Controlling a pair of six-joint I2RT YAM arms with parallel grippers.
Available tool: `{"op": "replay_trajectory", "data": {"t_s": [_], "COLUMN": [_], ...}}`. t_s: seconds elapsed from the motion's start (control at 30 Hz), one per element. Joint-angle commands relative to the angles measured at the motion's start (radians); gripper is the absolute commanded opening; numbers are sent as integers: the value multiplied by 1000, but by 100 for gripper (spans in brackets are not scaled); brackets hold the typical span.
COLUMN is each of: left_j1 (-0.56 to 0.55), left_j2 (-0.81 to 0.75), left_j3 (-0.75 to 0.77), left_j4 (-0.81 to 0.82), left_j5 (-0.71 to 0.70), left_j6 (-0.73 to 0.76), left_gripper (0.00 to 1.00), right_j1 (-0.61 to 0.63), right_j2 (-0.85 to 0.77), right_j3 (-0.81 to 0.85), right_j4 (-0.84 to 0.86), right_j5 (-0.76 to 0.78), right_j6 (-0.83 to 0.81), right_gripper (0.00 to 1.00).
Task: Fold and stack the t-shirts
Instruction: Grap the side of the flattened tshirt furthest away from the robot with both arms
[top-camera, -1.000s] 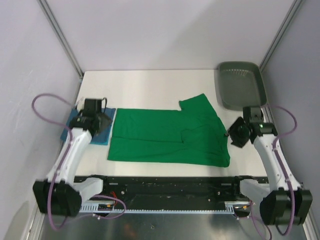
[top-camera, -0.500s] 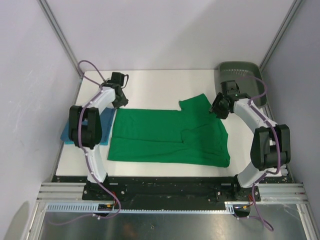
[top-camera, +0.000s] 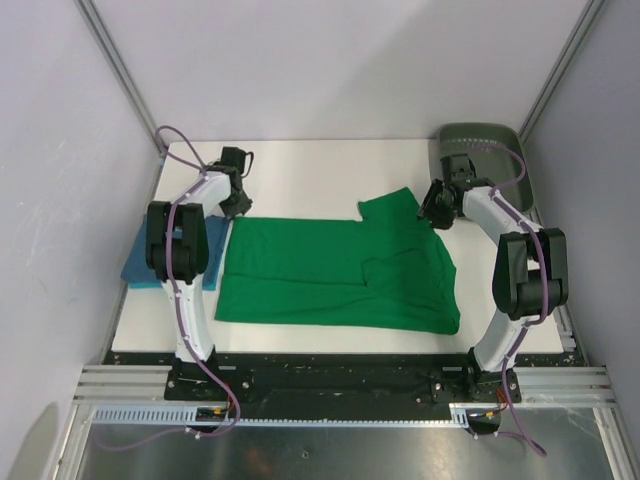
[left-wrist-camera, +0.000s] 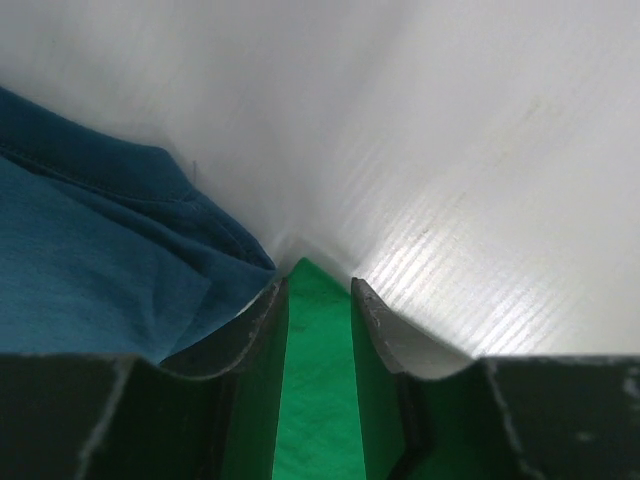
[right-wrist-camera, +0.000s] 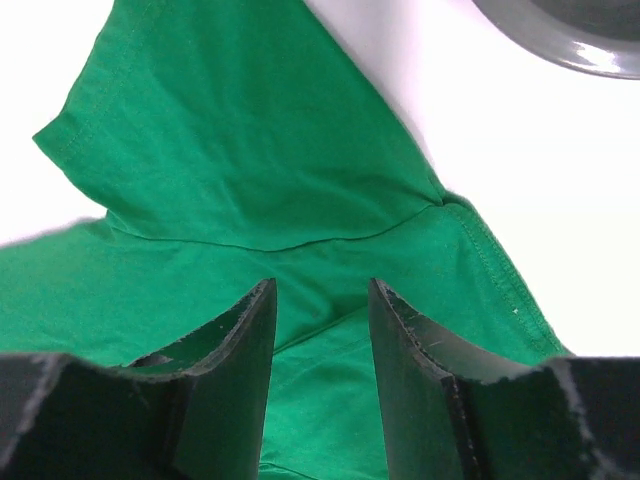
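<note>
The green t-shirt (top-camera: 335, 275) is seen between the parted jaws of the left gripper (left-wrist-camera: 319, 290) at 10 o'clock and the right gripper (right-wrist-camera: 321, 295) at 2 o'clock.

The bright green cotton t-shirt (top-camera: 330, 275) is soft, matt cloth. The dark grey-green plastic tray (right-wrist-camera: 590, 55) looks smooth and shiny. The white desk (left-wrist-camera: 480, 150) has fine lines.
</note>
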Motion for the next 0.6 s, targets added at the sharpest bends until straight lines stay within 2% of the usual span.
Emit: {"op": "replay_trajectory", "data": {"t_s": [0.0,0.37,0.47,0.57], "left_j1": [9,15,16,16], "left_j2": [17,69,72,68], "left_j3": [35,60,59,54], "left_j4": [9,9,9,9], "left_j5": [-45,-48,-48,-50], "left_j6": [-29,-26,-26,-24], "left_gripper": [36,35,30,20], "right_j1": [-5,2,4,4], "right_j2": [22,55,64,82], "right_j3": [47,50,58,80], "right_j4": [21,42,49,61], "right_j5": [-16,-14,2,19], "right_j6": [-26,-37,-51,-72], "right_gripper": [46,45,45,45]}}
